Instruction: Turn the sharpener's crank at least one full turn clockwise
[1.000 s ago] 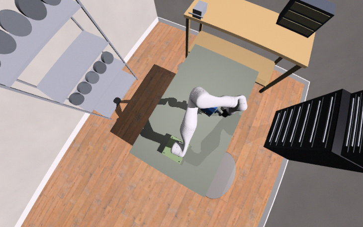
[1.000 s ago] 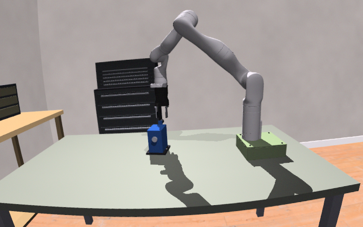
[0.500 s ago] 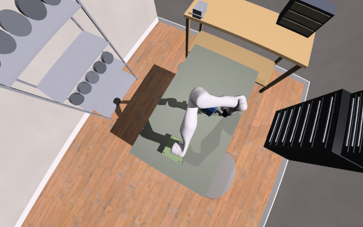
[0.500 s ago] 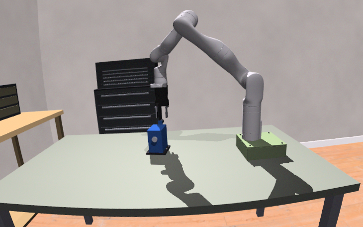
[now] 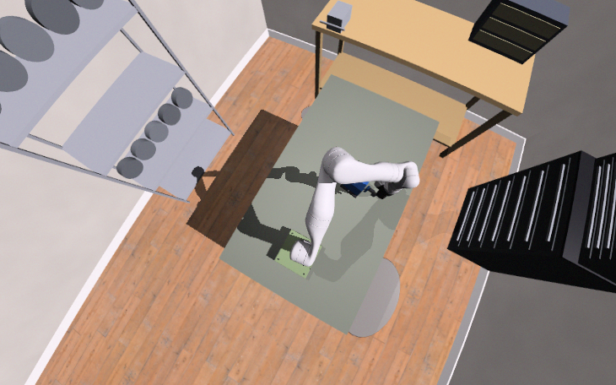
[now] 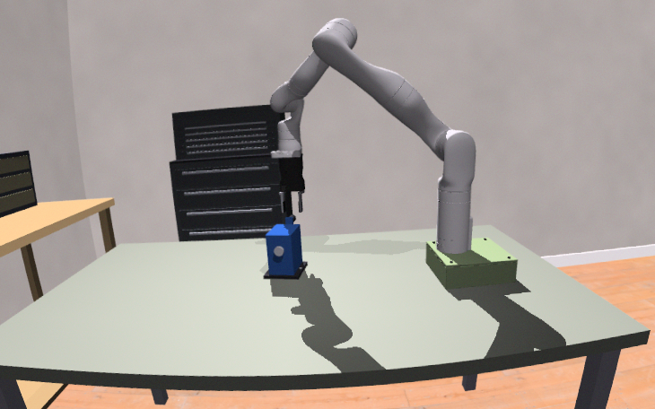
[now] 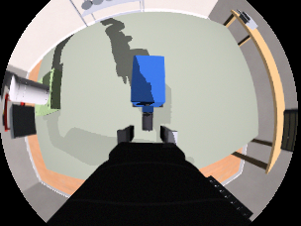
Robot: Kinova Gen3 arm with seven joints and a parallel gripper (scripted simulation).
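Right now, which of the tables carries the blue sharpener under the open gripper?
The grey-green table with dark legs, which also carries the arm's green base. The blue sharpener stands there below the open gripper; the light wooden table holds a dark drawer box.

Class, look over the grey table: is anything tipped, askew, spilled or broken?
Nothing stands out. The blue sharpener stands upright on its dark base plate, and the open gripper hangs just above it, holding nothing. The arm's green base sits flat on the table.
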